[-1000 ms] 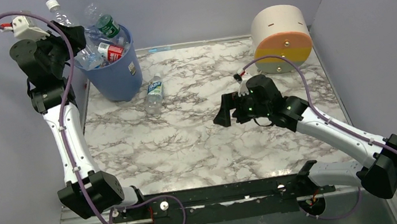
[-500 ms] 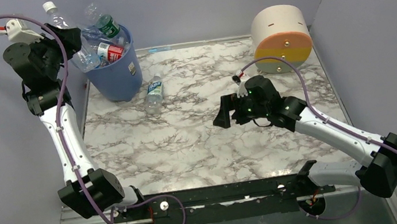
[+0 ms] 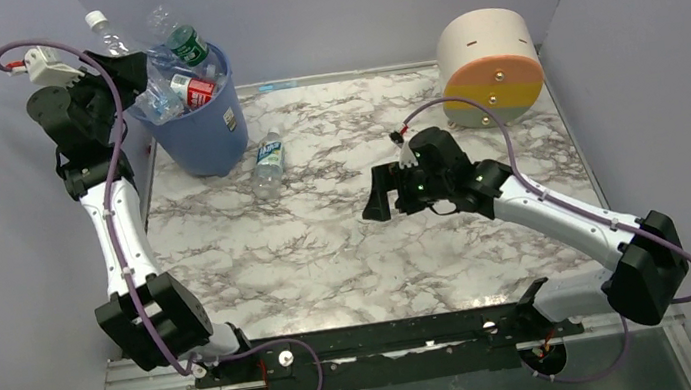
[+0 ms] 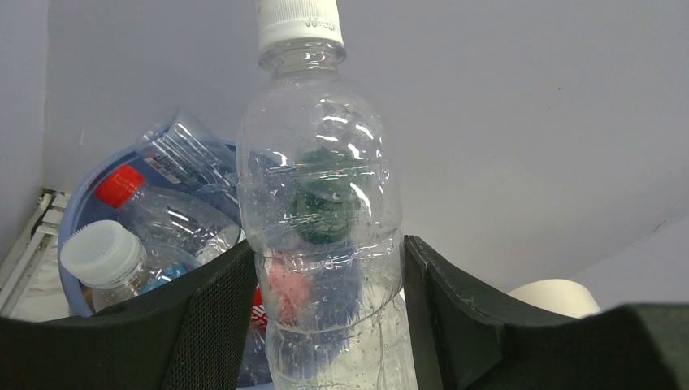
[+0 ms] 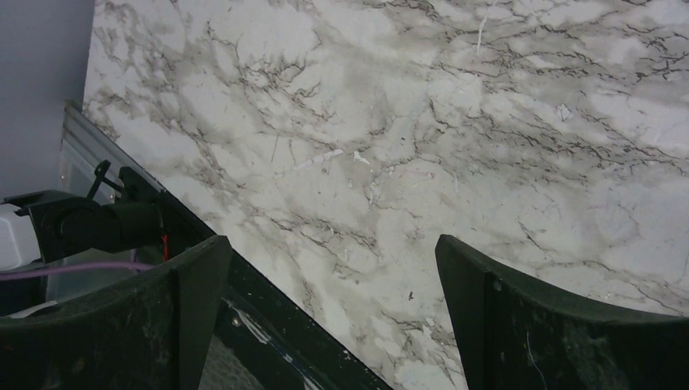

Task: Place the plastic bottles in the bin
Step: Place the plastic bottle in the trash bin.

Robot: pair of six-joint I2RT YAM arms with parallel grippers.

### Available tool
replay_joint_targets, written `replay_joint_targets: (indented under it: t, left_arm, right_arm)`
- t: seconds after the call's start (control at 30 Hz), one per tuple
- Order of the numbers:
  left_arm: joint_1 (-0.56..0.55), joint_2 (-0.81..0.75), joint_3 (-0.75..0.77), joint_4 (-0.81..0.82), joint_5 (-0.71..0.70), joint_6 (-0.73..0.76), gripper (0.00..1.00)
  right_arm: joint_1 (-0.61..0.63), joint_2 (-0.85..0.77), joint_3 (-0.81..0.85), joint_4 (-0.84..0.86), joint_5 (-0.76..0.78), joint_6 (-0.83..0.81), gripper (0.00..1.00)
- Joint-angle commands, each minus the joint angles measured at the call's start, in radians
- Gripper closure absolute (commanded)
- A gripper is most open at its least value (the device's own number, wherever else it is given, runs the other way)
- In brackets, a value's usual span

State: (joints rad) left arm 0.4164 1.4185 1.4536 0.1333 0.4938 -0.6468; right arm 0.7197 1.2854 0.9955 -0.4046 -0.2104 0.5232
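My left gripper (image 3: 121,65) is shut on a clear plastic bottle with a white cap (image 3: 102,27), held upright at the left rim of the blue bin (image 3: 207,130). In the left wrist view the bottle (image 4: 321,203) stands gripped between both fingers of the left gripper (image 4: 329,317). Several bottles fill the bin, one with a green label (image 3: 188,46), one with a red label (image 3: 196,88). One clear bottle with a blue label (image 3: 268,160) lies on the table right of the bin. My right gripper (image 3: 378,206) is open and empty over the table middle; it also shows in the right wrist view (image 5: 329,317).
The cream-orange-yellow drum (image 3: 489,65) lies on its side at the back right. Grey walls close in the left, back and right. The black base rail (image 5: 268,317) runs along the marble table's near edge. Bottles with a red cap (image 4: 119,185) and a white cap (image 4: 101,252) lie in the bin.
My left gripper swung a little left with the bottle, then back right toward the bin. My right gripper moved slightly left over the table.
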Motion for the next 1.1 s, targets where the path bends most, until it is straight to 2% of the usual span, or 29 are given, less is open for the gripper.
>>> replay_joint_targets:
  t: [0.0, 0.2, 0.47, 0.77, 0.93, 1.07]
  left_arm:
    - [-0.023, 0.035, -0.030, 0.212, -0.021, -0.048, 0.38]
    - [-0.079, 0.097, -0.038, 0.295, -0.048, -0.067, 0.38]
    - [-0.175, 0.152, -0.066, 0.417, -0.206, 0.039, 0.38]
    - [-0.195, 0.193, -0.073, 0.498, -0.319, 0.127, 0.38]
    - [-0.202, 0.238, -0.066, 0.566, -0.327, 0.128, 0.38]
    - [-0.220, 0.251, -0.132, 0.648, -0.377, 0.133, 0.38]
  right_arm:
    - [-0.003, 0.026, 0.054, 0.038, -0.044, -0.003, 0.00]
    - [-0.003, 0.049, 0.041, 0.071, -0.077, 0.019, 0.00]
    - [-0.003, 0.048, 0.035, 0.065, -0.070, 0.015, 0.00]
    - [-0.004, 0.060, 0.019, 0.083, -0.069, 0.007, 0.00]
    - [-0.003, 0.093, 0.036, 0.079, -0.075, -0.011, 0.00]
    - [-0.003, 0.120, 0.056, 0.080, -0.084, -0.018, 0.00]
